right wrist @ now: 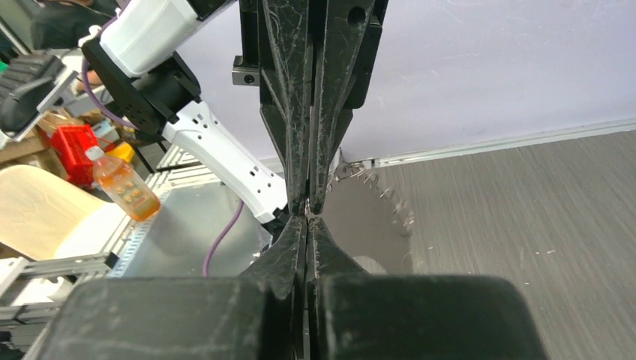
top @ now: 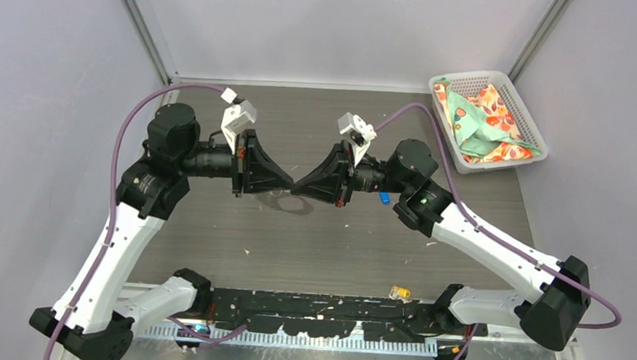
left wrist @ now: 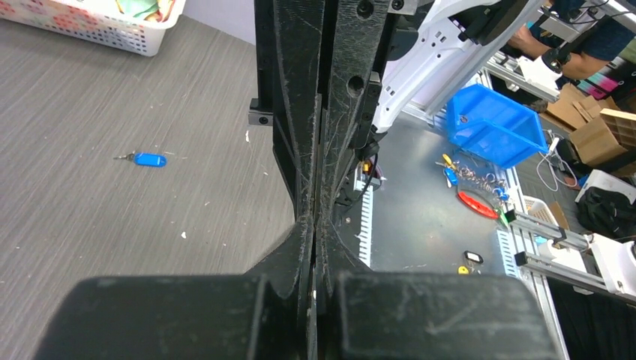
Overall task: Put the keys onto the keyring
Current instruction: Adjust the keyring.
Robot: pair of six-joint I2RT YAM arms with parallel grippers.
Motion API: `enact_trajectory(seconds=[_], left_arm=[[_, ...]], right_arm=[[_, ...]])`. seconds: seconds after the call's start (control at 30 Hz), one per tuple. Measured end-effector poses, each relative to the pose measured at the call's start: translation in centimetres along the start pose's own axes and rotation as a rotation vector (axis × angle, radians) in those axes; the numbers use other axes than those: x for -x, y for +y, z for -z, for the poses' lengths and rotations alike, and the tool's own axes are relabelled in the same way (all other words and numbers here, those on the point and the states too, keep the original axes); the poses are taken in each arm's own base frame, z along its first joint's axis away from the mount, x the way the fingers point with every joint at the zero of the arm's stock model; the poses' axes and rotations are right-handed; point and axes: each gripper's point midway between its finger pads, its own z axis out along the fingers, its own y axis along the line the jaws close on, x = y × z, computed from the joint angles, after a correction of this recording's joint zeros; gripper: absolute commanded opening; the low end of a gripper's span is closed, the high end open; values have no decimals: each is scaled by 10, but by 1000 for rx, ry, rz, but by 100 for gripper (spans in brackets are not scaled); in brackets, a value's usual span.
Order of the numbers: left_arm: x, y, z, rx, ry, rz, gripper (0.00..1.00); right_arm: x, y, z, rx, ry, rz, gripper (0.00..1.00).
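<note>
Yellow-headed key (top: 399, 292) lies by the arm bases, blue-headed key (top: 384, 197) on the bench (top: 209, 240) beside the right arm. Left tool (top: 290, 184) and right tool (top: 297, 189), both closed tight, meet tip to tip above the faint grey keyring (top: 292, 205); any hold is hidden.

My left pincer (left wrist: 313, 225) shows matt black plastic, scuffed and finely scratched. Left of it, the grey wood-grain table (left wrist: 112, 225) looks matt and faintly rough. The small blue-headed key (left wrist: 148, 159) has a glossy plastic head and a silvery metal blade.
</note>
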Motion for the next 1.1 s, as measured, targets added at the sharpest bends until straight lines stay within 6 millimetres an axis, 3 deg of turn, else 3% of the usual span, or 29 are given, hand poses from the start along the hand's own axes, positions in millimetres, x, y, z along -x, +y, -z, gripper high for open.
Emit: enact_trajectory(seconds=[0.03,0.1,0.17,0.27,0.4,0.43,0.67,0.93,1.1], left_arm=[[0,0,0,-1,-3,-2,2],[-1,0,0,3,-9,-7,23],[0,1,0,6,-10,-11,34],[-3,2,-3,0,2,8,36],[-8,4,-4,8,18,34,59],[-9,4,-3,10,23,39,61],[-6,-1,4,30,36,17,39],[-5,3,2,32,26,23,36],[-12,8,0,34,40,41,43]], right_arm=[[0,0,-1,4,-5,-4,1],[-1,0,-1,12,-14,-21,1],[-2,-1,-1,9,-25,-28,1],[-4,-6,0,-19,-43,-24,1],[-6,-10,5,-60,-53,-24,1],[-5,-10,6,-68,-56,-20,1],[5,-2,17,-99,-65,31,1],[-7,-6,19,-117,-21,20,1],[-12,-9,19,-126,-3,17,1]])
